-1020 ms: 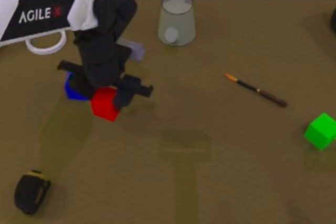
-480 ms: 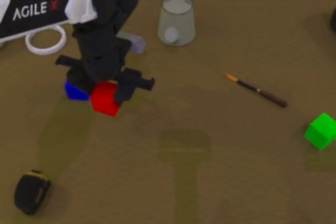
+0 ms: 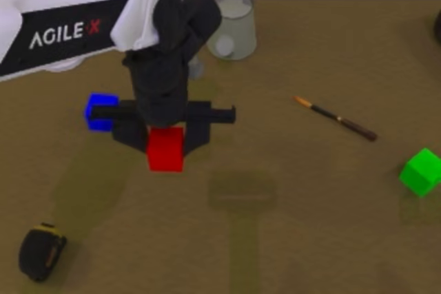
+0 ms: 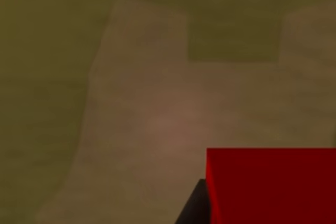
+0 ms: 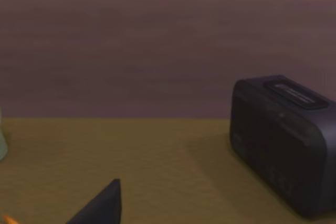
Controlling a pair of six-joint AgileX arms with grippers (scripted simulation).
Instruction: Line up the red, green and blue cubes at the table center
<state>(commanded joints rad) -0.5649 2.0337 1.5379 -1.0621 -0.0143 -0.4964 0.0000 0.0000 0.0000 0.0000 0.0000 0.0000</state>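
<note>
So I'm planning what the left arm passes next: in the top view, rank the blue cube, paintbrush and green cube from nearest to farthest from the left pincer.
From the left pincer, shut on the red cube:
1. Blue cube, just to its left.
2. Paintbrush, right of center.
3. Green cube, at the table's right edge.

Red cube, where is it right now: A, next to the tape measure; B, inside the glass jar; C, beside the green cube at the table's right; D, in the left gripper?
D: the red cube sits between the fingers of the left gripper, apart from the blue cube.
</note>
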